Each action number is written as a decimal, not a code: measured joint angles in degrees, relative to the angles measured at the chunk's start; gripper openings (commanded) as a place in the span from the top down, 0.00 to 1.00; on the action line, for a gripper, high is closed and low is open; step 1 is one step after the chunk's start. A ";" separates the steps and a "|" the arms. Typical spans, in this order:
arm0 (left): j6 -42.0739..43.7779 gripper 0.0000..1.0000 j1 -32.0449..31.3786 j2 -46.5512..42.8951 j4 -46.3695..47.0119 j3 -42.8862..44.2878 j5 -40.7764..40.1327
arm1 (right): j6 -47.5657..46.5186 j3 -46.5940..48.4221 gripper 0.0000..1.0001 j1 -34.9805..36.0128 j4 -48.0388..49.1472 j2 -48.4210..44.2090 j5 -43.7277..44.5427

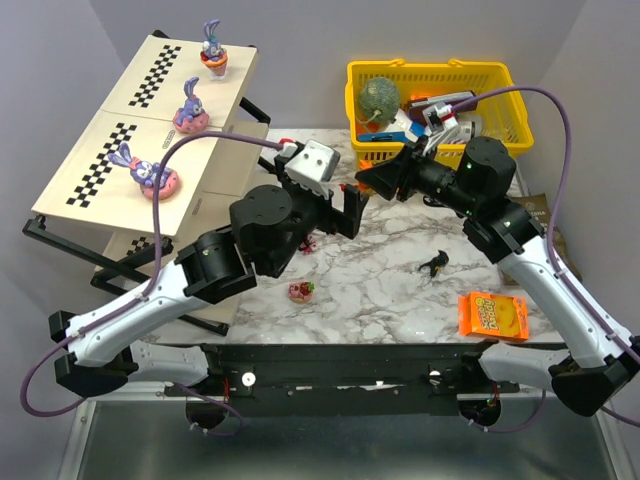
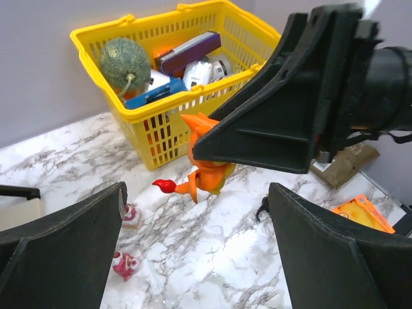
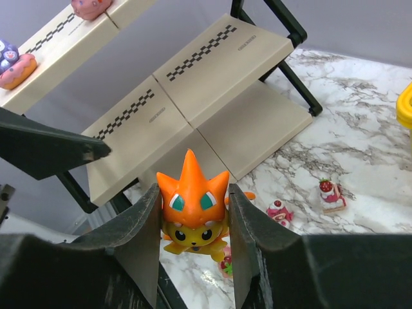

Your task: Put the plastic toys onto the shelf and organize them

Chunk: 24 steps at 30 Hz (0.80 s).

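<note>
Right fingers [image 3: 138, 244] grip the orange toy [image 3: 193, 206] upright by its sides. Left fingers [image 2: 64, 251] gape open facing it, and the shelf [image 1: 100, 205] lies on that arm's side.

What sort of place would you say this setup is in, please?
Probably a robotics lab test cell, not a home or shop: a marble-pattern table enclosed by plain grey walls, with staged props, a slanted shelf holding rabbit figurines and a yellow basket of oddments.

Three toys [image 1: 190, 105] sit on the shelf [image 1: 240, 82], basket [image 1: 430, 67] right.
</note>
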 measured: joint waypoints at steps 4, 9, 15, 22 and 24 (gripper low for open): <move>2.51 0.01 0.00 -1.97 -2.47 3.37 2.01 | -0.48 0.46 0.98 0.02 0.79 1.95 -0.50; 5.60 0.01 0.00 -4.15 -4.15 10.58 4.68 | -3.28 1.03 0.98 1.70 4.26 6.91 -1.46; 7.69 0.01 0.00 -5.11 -4.57 17.75 7.17 | -8.20 6.38 0.98 5.11 10.95 17.22 -2.95; 8.57 0.01 0.00 -4.61 -7.19 22.10 3.89 | -7.23 9.27 0.99 5.70 27.82 26.93 -12.66; 8.79 0.01 0.00 -4.72 -7.61 22.23 0.98 | -5.31 11.91 0.99 5.70 32.57 30.49 -16.02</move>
